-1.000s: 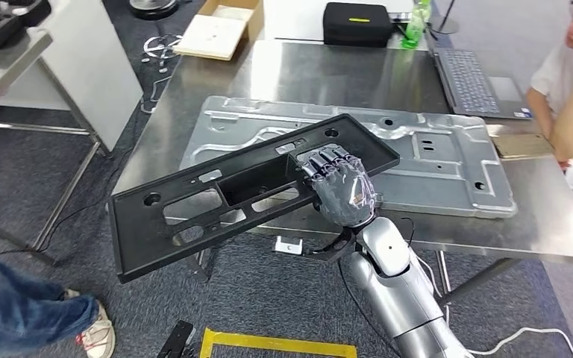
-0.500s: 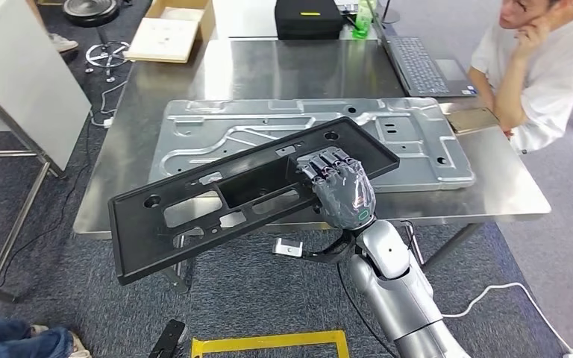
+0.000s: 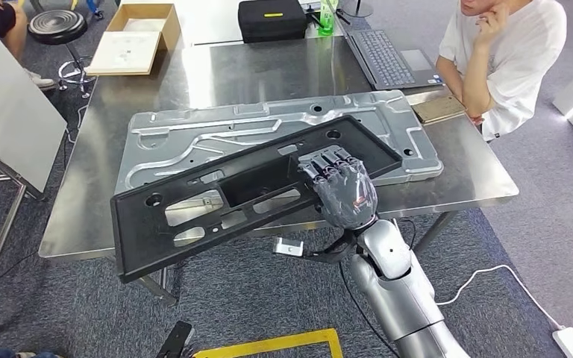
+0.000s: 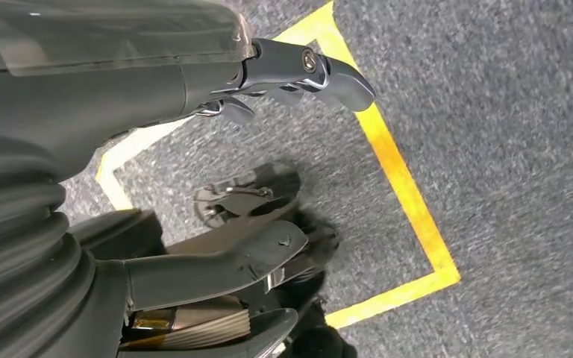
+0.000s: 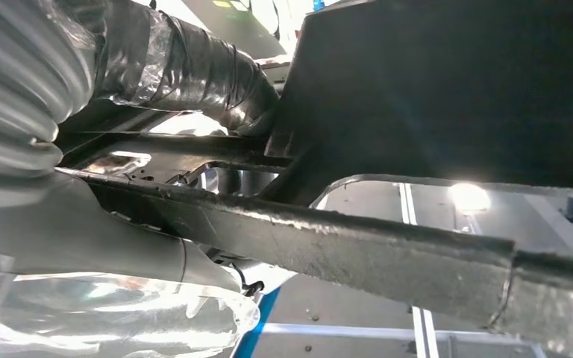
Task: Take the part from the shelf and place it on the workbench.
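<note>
Right hand (image 3: 341,192) grips the long black plastic panel (image 3: 224,195) by its near edge, holding it tilted above the steel workbench (image 3: 89,186). Part of it overhangs a grey stamped metal sheet (image 3: 216,133). Left hand (image 4: 194,171) hangs over carpet, fingers apart, holding nothing.

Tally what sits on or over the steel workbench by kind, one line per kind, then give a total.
Black plastic panel, held by the right hand: 1
Stamped grey metal sheet: 1
Laptop: 1
Black case: 1
Green bottle: 1
Tan flat item at the bench edge: 1
Open box at the far left corner: 1
Total: 7
</note>
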You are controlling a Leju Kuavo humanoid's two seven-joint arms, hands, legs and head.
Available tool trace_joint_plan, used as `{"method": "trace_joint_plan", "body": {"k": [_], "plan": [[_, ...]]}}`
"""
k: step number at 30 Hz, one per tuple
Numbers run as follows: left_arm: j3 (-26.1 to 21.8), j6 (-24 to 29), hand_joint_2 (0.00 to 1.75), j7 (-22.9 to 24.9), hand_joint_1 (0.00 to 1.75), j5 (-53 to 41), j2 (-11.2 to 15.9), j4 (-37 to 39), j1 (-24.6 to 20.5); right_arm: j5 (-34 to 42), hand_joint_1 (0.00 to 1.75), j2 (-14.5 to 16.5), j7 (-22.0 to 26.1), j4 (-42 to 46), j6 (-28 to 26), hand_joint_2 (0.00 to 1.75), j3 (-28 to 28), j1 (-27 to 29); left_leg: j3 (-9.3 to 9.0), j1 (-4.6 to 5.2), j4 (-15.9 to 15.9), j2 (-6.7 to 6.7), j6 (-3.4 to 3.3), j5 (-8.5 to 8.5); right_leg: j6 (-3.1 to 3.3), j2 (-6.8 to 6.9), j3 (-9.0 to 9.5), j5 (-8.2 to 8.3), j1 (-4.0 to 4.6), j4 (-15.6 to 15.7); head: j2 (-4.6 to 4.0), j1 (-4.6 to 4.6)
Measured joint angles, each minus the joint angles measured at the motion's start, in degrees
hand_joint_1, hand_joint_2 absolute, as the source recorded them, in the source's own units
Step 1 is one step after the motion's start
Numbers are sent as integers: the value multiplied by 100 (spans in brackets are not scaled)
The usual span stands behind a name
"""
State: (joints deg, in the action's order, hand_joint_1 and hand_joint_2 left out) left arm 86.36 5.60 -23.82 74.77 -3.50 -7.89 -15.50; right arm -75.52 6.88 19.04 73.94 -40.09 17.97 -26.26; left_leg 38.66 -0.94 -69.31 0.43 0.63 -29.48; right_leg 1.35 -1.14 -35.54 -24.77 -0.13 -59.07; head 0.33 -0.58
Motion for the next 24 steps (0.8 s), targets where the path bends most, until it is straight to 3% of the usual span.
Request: {"method": "trace_joint_plan", "body": {"k": [2,3,6,8,11,12,13,14,16,18,20,22,24], "plan": [[0,0,175,-1,0,1,7,0,-10,0,175,0,-1,1,0,175,0,0,-288,3,678,-28,-31,285,-43,-48,-17,-45,6,-73,0,-1],[0,0,175,-1,0,1,9,0,-11,0,175,0,-1,2,0,175,-1,1,-356,9,845,-42,-52,326,-71,-64,-35,-55,12,-101,0,-2],[0,1,175,-2,0,-2,10,0,-10,0,175,-1,-1,3,-1,175,-3,8,-369,25,922,-45,-145,343,-157,-79,-69,-50,16,-112,0,-1],[0,1,175,-3,0,-4,11,0,-19,0,175,-2,-2,4,-2,175,-7,7,-385,11,972,-31,-221,382,-212,-24,-127,-174,5,-264,0,-2],[0,1,175,-3,0,-10,14,0,-22,0,175,-3,-2,3,-2,175,-11,17,-386,5,1001,-11,-267,405,-277,51,-546,-677,-22,-1202,0,-3],[0,0,175,-3,0,-12,14,0,-18,0,175,-4,-2,2,-2,175,-11,28,-382,7,1000,-5,-267,404,-289,55,-689,-782,-29,-1504,0,-4],[0,0,175,-2,0,-12,15,0,-13,0,175,-5,-2,1,-1,175,-11,39,-381,7,999,1,-266,404,-293,59,-754,-783,-34,-1635,0,-3],[0,0,175,-2,0,-11,15,0,-11,0,175,-7,-2,1,-1,175,-11,44,-383,8,998,5,-265,403,-291,64,-712,-677,-39,-1547,0,-3],[0,0,175,-2,0,-7,15,0,-13,0,175,-9,-2,2,-2,175,-11,44,-399,7,998,7,-254,397,-264,94,-351,-301,-44,-820,0,-3],[0,-2,175,-2,0,-1,15,0,-18,-1,175,-8,-2,4,-2,175,-11,37,-400,20,1000,7,-211,394,-223,125,-36,-96,-9,-183,0,-3],[0,-4,175,-2,0,1,15,0,-15,-3,175,-8,-4,4,-2,175,-14,34,-397,26,1014,13,-149,399,-181,119,16,-96,33,-52,0,-2],[0,-6,175,-3,0,1,14,0,-15,-16,175,-6,-7,11,-2,175,-18,34,-408,19,1008,20,-82,376,-115,101,38,-72,21,-4,0,-2],[0,-7,175,-4,0,1,13,0,-21,-38,175,-2,-8,21,-2,175,-20,23,-292,16,726,12,-39,178,-36,99,83,-39,-2,63,0,4]]}}
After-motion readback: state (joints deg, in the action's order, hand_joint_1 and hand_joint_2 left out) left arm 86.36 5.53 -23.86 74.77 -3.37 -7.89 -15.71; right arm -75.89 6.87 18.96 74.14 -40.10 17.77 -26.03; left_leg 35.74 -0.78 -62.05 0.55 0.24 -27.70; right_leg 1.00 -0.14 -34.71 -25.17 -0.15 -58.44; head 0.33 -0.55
